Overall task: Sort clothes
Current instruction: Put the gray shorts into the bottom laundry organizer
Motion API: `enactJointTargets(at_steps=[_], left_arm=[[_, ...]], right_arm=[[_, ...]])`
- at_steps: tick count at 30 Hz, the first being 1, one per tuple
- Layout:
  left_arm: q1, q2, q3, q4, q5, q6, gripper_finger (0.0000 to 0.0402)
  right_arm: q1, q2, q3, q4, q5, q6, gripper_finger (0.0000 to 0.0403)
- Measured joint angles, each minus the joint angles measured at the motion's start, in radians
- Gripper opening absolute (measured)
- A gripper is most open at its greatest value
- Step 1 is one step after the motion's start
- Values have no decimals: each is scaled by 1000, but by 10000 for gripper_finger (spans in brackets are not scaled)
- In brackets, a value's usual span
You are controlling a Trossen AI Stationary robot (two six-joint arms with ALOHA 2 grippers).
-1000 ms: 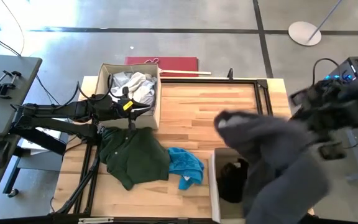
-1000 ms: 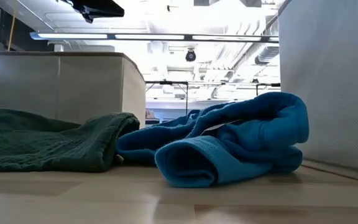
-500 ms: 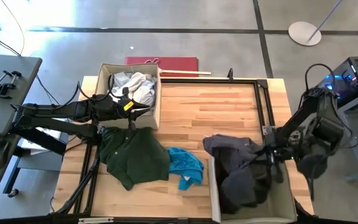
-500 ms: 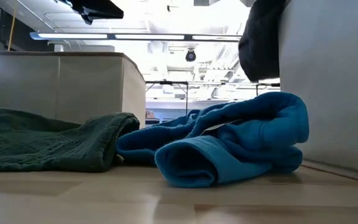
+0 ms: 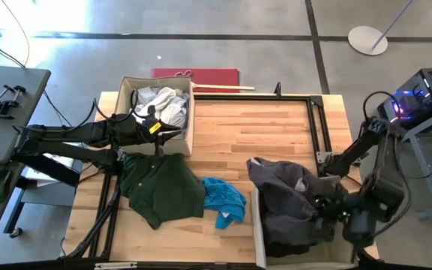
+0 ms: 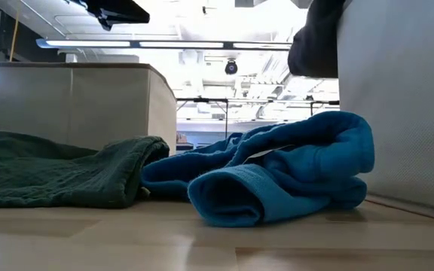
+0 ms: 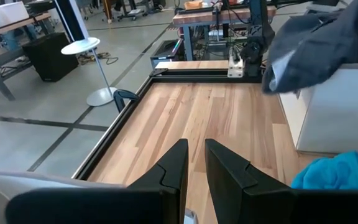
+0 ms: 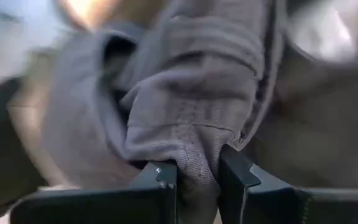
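Note:
A dark grey garment (image 5: 287, 199) hangs partly in the right beige box (image 5: 258, 225), and part of it hangs over the box's left wall (image 6: 315, 38). My right gripper (image 5: 327, 211) is above that box, shut on the garment. A dark green garment (image 5: 160, 187) and a bright blue one (image 5: 223, 199) lie on the table. White and pale garments (image 5: 163, 101) fill the left beige box (image 5: 126, 86). My left gripper (image 5: 180, 132) waits, shut and empty, by that box's right wall. My right gripper pinches a bunched fold of the dark grey garment (image 8: 194, 155) between its two fingers (image 8: 160, 180); several layers show there. It comes slanting down from the table's right. The garment hangs from my right gripper, partly in the box, with one part draped over the box's left wall.
A black metal frame (image 5: 317, 112) borders the table's far and right sides. A red mat (image 5: 193, 75) lies beyond the far edge. Bare wood (image 5: 246, 127) lies between the two boxes.
My right gripper has gone down and toward the near edge to above the right box with the dark grey garment. The garment, held high a second ago, has been lowered partly into the box, with a part over its left wall.

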Motion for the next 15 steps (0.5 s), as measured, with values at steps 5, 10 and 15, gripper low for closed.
enactJointTargets(at_steps=[5,10,15], left_arm=[[0,0,0,-7,0,1,44],[1,0,0,-7,0,2,44],[1,1,0,-18,0,13,44]], right_arm=[[-20,64,0,-98,-165,168,42],[-90,64,-20,-78,-206,156,42],[-204,-23,-266,163,-440,44,42]])
